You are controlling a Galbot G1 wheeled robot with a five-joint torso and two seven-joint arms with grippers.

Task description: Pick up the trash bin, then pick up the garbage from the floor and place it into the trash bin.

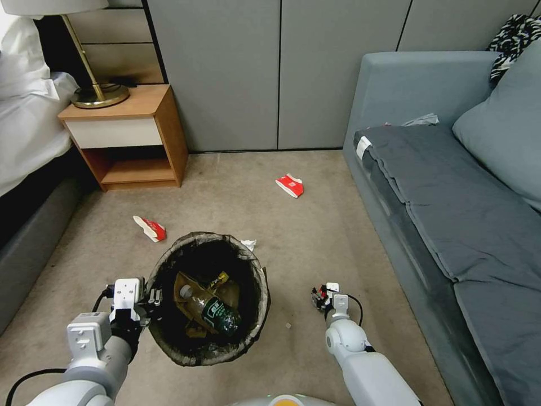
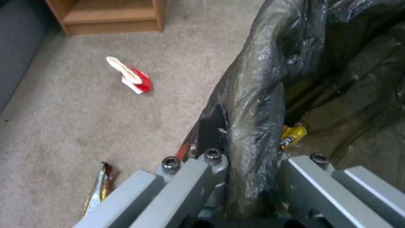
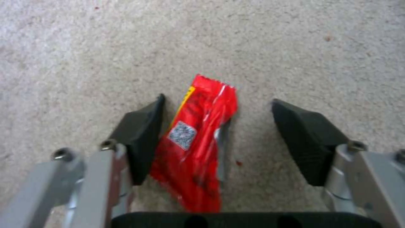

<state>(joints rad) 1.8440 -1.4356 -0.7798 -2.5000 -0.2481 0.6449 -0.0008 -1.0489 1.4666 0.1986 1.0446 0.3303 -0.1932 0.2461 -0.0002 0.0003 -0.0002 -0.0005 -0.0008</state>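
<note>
The trash bin [image 1: 169, 332], lined with a crinkly dark bag, is held by its rim [image 2: 253, 104] in my left gripper [image 2: 253, 158], which is shut on it. Inside lie a green-labelled bottle [image 1: 217, 313], a tan carton [image 1: 189, 290] and a yellow wrapper [image 2: 293, 136]. My right gripper [image 3: 217, 104] is down at the floor [image 3: 84, 47], to the bin's right, open around a red wrapper [image 3: 198, 142] lying flat on the carpet; one pad [image 3: 143, 133] is against the wrapper's edge. Two red-and-white cups [image 1: 150, 228] [image 1: 290, 185] and a white tissue [image 1: 248, 245] lie on the carpet beyond the bin.
A wooden nightstand [image 1: 132, 135] with a brass lamp [image 1: 98, 93] stands at the back left beside a bed [image 1: 28, 113]. A grey sofa [image 1: 451, 197] runs along the right. A brown-gold wrapper [image 2: 99, 190] lies on the floor close to my left gripper.
</note>
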